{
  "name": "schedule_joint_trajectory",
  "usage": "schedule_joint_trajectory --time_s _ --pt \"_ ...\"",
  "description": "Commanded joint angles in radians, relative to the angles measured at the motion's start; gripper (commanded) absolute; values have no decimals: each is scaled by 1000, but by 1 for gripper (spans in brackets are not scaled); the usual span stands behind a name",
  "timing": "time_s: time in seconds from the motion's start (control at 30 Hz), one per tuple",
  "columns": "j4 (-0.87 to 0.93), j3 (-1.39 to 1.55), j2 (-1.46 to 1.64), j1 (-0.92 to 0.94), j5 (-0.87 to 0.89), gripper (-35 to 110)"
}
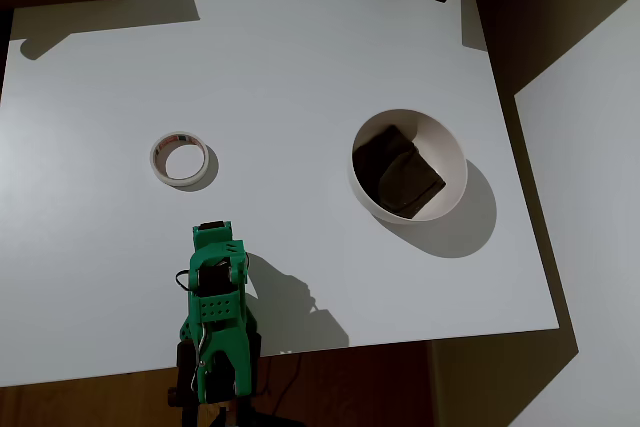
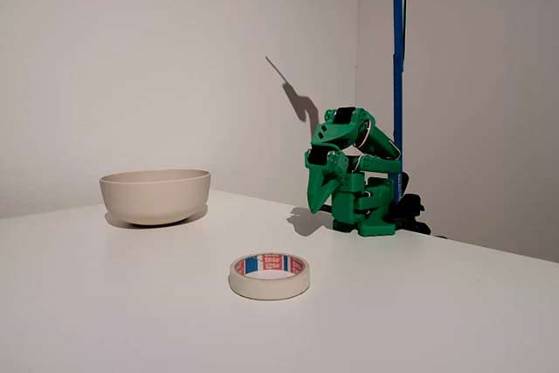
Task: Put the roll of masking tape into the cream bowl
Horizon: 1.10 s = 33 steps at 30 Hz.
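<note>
We see the roll of masking tape [image 2: 269, 275] lying flat on the white tabletop [image 1: 300, 67], well apart from the cream bowl [image 1: 409, 165]; its dark pad [image 1: 398, 173] shows from overhead. The folded green arm's tool [image 2: 320, 194] points down, fingers pressed together, empty.

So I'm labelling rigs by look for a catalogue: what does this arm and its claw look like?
The arm is bright green plastic throughout, built of blocky printed segments with black motor blocks set into the joints. A thin dark cable loops along its side in the overhead view, and one flat segment there carries a grid of small holes. The claw is the same green and narrows to a point. No markings are readable.
</note>
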Motion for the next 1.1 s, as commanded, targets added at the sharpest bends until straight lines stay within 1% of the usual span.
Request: schedule_joint_trajectory --time_s 0.0,0.33,0.53,0.63,0.77,0.87,0.93,1.07 --pt "9 3 2 -25 14 -8" --pt "9 3 2 -25 14 -8" --pt "14 -15 2 5 44 -8" --pt "5 -64 -9 -14 74 -8" --pt "-87 -169 -229 -25 80 -8" --pt "-103 -293 -383 -23 87 -8" --pt "-106 -383 -488 -43 89 -8" --pt "-41 -643 -821 -63 94 -8"
